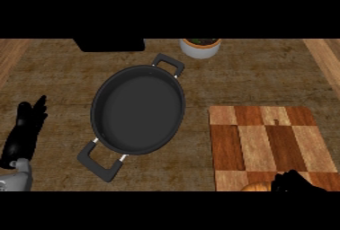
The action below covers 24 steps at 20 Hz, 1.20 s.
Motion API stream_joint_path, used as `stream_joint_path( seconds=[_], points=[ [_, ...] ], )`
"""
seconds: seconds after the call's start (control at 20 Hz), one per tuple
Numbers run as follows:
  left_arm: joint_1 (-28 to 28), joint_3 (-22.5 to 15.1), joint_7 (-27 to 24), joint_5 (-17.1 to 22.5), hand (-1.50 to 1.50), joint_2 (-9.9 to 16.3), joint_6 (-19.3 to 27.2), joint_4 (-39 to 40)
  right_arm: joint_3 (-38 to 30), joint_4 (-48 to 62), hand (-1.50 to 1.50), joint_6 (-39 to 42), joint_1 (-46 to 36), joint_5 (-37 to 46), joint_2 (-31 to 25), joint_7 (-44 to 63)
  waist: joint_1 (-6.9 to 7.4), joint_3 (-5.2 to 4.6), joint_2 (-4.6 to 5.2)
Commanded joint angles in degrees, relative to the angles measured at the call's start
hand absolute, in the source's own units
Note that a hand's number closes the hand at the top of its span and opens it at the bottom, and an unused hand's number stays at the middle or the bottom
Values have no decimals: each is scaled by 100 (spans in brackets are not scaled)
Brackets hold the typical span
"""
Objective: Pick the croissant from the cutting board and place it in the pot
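dark two-handled pot (138, 110) center frame, checkered cutting board (269, 143) lower right. croissant (257, 187) at board's bottom edge, right hand (295, 183) touching it. left hand (25, 130) resting open at left edge.

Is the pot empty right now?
Empty: the pot shows only its bare dark bottom; the croissant lies on the cutting board.

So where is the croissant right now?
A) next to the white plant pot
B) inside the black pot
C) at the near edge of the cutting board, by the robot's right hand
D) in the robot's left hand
C: the croissant lies at the near edge of the cutting board, beside the right hand; the pot holds nothing and the left hand rests open at the view's left.
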Motion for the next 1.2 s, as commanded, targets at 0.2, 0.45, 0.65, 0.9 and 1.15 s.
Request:
stream_joint_path(
  seconds=[0.2,0.45,0.65,0.9,1.15],
  points=[
    [-130,-49,92,-6,0,-86,21,9,1400,-1347,150,72,-1234,1247,441,147,79,-6,-3],
    [-82,-143,-71,-130,0,-78,6,29,1815,-1024,150,1155,-2814,1608,753,891,132,-14,20],
    [51,-115,-148,-97,0,-63,-26,-75,1981,-501,150,1540,-3996,774,754,1961,231,-19,24],
    [-166,-106,-171,-83,0,-63,-78,285,1321,176,150,1368,-4662,-405,750,2269,274,-20,66],
    [-584,-10,99,50,0,135,-260,229,523,1179,150,1046,-5473,-1297,759,2624,367,-19,82]
  ],
)
